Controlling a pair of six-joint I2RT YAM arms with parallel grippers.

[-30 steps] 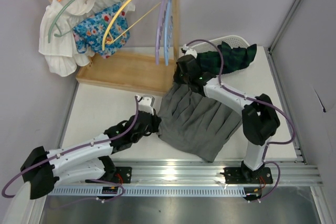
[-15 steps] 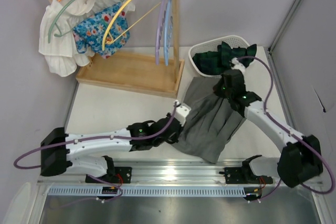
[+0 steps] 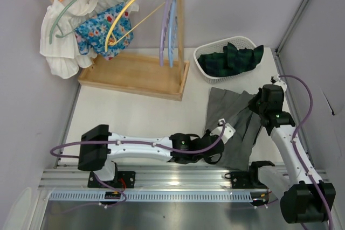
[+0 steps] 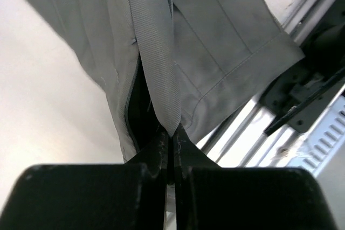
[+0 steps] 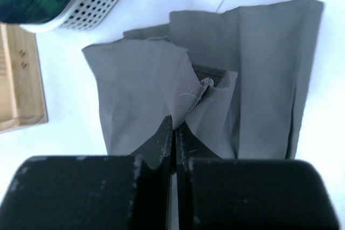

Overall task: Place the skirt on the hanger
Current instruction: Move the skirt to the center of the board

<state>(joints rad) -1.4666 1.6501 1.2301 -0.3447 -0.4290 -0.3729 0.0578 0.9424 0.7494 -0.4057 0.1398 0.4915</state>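
The skirt (image 3: pixel 233 112) lies on the table (image 3: pixel 124 117), near the front right. Just behind it sits a basket (image 3: pixel 213 78) with cloth (image 3: pixel 229 58) in it. A rack (image 3: pixel 135 74) stands at the back left, with hangers (image 3: pixel 171 25) on its bar and clothes (image 3: pixel 97 30) hanging at its left end.

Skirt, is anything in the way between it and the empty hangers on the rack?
Nothing lies on the table between the skirt and the rack. The basket stands just right of that path, and the rack's end post is beside the hangers. The left gripper and right gripper are shut on the skirt.
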